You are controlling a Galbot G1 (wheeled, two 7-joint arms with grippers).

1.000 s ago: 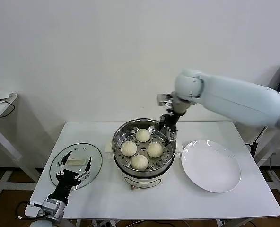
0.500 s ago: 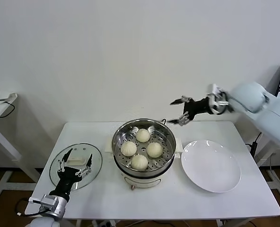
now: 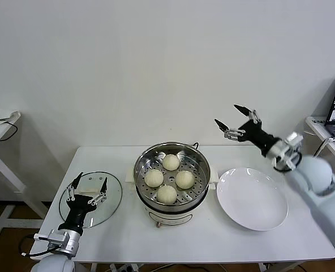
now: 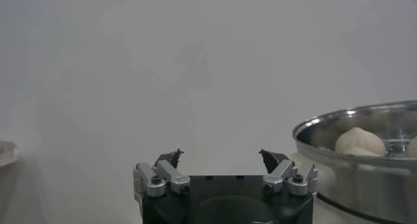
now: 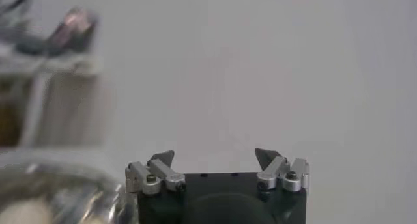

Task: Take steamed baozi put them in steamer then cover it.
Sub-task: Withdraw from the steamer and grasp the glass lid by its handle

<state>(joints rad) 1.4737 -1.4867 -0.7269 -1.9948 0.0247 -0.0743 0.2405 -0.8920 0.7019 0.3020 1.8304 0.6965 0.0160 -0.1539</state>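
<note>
The right tool [image 3: 235, 122], spread and empty, has swung up and away from the steamer [image 3: 172, 175] to above the one plate [image 3: 252, 198]. All four baozi [image 3: 167, 194] sit inside, so loading looks done. The left tool [image 3: 88, 188], spread, hovers over the one cover [image 3: 115, 195] on the bench [image 3: 213, 238].

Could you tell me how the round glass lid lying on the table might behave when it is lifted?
The round clear glass lid is probably rigid, breakable and slippery. Lying flat, it seems unlikely to roll. The open left claw would likely need its white handle.
</note>
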